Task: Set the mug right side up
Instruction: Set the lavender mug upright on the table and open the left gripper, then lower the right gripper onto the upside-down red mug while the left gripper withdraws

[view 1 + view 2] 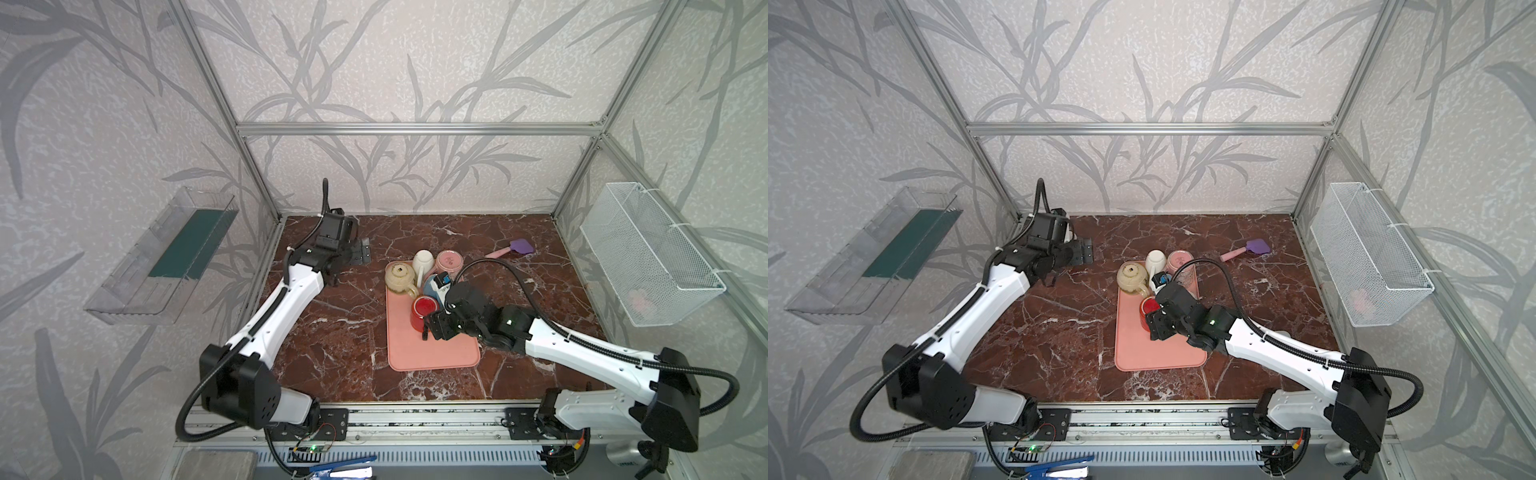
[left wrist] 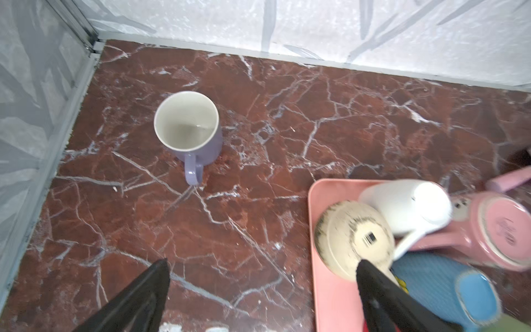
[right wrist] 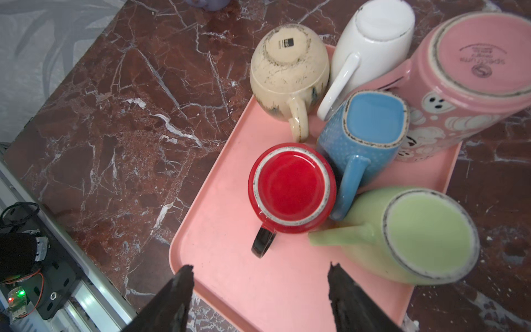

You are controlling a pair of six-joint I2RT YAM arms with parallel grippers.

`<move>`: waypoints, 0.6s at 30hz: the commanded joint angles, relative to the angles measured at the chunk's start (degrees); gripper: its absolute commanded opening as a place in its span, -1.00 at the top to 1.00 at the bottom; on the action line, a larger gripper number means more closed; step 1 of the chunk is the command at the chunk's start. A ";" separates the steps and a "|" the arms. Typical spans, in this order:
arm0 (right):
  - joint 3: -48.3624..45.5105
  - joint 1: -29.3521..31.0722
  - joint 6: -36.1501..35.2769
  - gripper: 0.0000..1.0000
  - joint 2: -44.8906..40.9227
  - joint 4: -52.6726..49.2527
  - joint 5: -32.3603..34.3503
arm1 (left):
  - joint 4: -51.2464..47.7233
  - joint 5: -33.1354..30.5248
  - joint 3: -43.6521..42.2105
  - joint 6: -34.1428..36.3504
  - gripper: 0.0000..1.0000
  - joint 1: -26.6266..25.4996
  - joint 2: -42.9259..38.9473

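A purple mug [image 2: 188,126] stands upright on the marble near the back left corner, its handle toward my left gripper [image 2: 263,261]. That gripper is open, empty and well clear of the mug. A pink tray [image 3: 230,258] carries several mugs bottom up: red [image 3: 291,184] with a black handle, blue [image 3: 370,120], cream [image 3: 287,66], white [image 3: 370,37], pink [image 3: 474,57] and a tilted green one [image 3: 425,235]. My right gripper [image 3: 260,267] hovers over the tray's bare part, just short of the red mug's handle, jaws apart with nothing between them.
A purple spatula [image 1: 515,248] with a pink handle lies on the table behind the tray. A white wire basket [image 1: 648,257] hangs on the right wall and a clear shelf [image 1: 166,257] on the left wall. The left gripper [image 1: 359,253] sits well short of the back wall.
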 commanded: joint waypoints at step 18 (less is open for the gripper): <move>3.71 5.84 16.08 -0.38 10.99 -6.51 9.11 | 2.50 14.78 -23.69 -9.65 -0.98 -0.58 -35.06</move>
